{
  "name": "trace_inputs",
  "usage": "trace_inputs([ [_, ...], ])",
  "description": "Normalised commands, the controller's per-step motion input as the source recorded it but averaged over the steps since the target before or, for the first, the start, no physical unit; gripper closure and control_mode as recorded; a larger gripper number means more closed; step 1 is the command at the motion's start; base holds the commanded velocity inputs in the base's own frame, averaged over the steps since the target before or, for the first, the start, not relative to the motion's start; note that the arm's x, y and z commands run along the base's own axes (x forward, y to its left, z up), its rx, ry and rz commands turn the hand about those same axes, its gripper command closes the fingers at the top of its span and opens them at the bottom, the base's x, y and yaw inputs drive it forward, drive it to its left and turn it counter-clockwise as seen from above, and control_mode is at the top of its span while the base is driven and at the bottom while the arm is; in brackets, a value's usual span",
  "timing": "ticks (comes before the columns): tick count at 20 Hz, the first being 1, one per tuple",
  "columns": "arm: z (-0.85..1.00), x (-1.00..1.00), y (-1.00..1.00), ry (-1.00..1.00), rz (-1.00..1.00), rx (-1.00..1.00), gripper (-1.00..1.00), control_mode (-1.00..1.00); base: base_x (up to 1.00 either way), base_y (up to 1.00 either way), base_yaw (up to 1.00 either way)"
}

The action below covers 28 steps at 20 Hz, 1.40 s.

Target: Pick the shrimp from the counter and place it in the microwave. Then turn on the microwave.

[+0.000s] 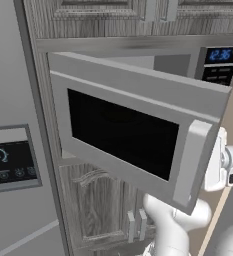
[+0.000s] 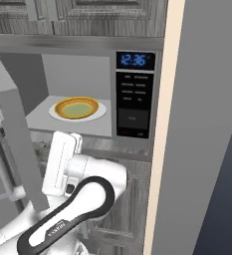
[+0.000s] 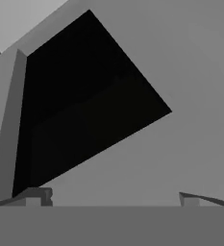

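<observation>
the microwave (image 2: pixel 87 74) is built in under wooden cabinets, and its door (image 1: pixel 133 127) stands swung out, part open, with the black window (image 1: pixel 120 132) facing the left base camera and the pale bar handle (image 1: pixel 193 167) at the door's free edge. to the right of the cavity sits the black keypad (image 2: pixel 135 102) with the blue display (image 2: pixel 135 61) above it. inside the cavity, on the grey floor, a white plate (image 2: pixel 100 113) carries a yellow bowl (image 2: pixel 76 107) near the middle of the opening. i cannot make out the shrimp inside the bowl or anywhere else.

the gripper (image 3: pixel 116 202) points at the inner face of the door; in the hand view its two dark fingertips (image 3: pixel 36 196) rise well apart at the bottom, jaws spread wide with nothing between them, and the door's window takes up the upper left. the white hand sits just beside the door's free edge, below the cavity and outside it. left of the microwave, a grey panel (image 1: pixel 10 159) with a black dial screen is set in the wall.
</observation>
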Motion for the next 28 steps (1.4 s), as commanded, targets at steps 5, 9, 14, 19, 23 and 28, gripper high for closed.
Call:
trace_inputs([
  [5,0.01,-0.35,0.37,0.00,0.01,0.01,-1.00,-1.00,0.00,0.00,0.00],
  [9,0.00,-0.33,0.41,0.00,0.00,0.00,-1.00,-1.00,0.00,0.00,0.00],
  [14,0.00,-0.33,0.41,0.00,0.00,0.00,-1.00,-1.00,0.00,0.00,0.00],
  [19,0.00,-0.34,0.43,0.00,0.00,0.00,-1.00,-1.00,0.00,0.00,0.00],
  [23,0.00,-0.36,0.45,0.00,0.00,0.00,-1.00,-1.00,0.00,0.00,0.00],
  [28,0.00,-0.38,0.46,0.00,0.00,0.00,-1.00,-1.00,0.00,0.00,0.00],
])
